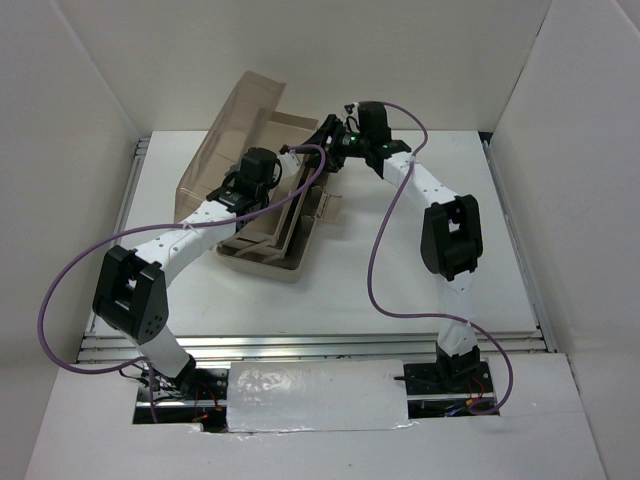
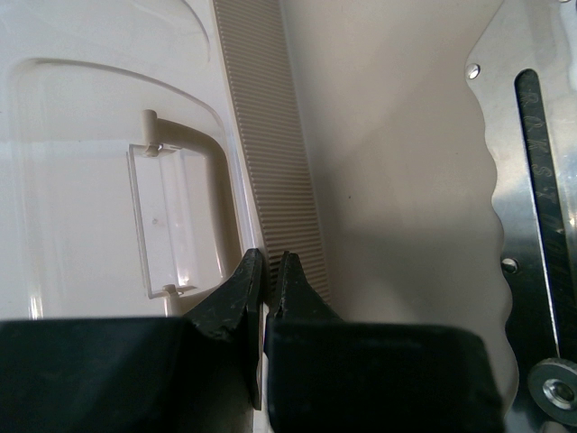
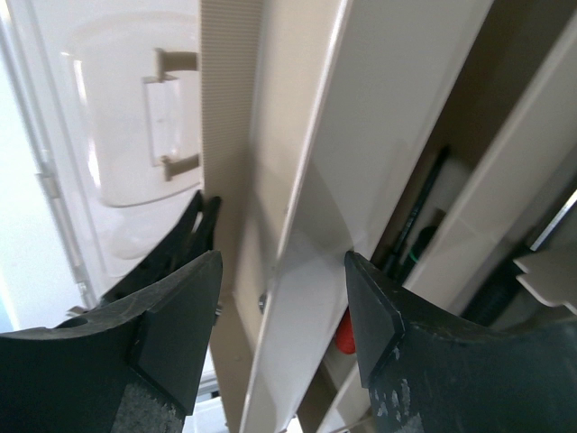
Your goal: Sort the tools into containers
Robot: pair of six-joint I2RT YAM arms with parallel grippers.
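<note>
toolbox point(image 1: 262, 262): sitting open between the arms, trays fanned out.
left gripper point(image 2: 267, 284): fingers nearly together, pinching the ribbed edge of the lid point(image 2: 90, 180).
right gripper point(image 3: 281, 271): fingers standing wide, straddling a tray point(image 3: 306, 207) wall, not clamping it.
tools point(image 3: 419, 239): black, green and red handles lying deep under the trays, just past the right finger.

Overhead; both wrist views near toolbox point(image 1: 262, 262)

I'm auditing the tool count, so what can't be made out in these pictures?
Top view: toolbox contents, hidden under the left arm and raised trays.
Right wrist: red handle and dark tools, mere slivers between tray walls.
Left wrist: silver metal tool, cut off by the right edge.
</note>
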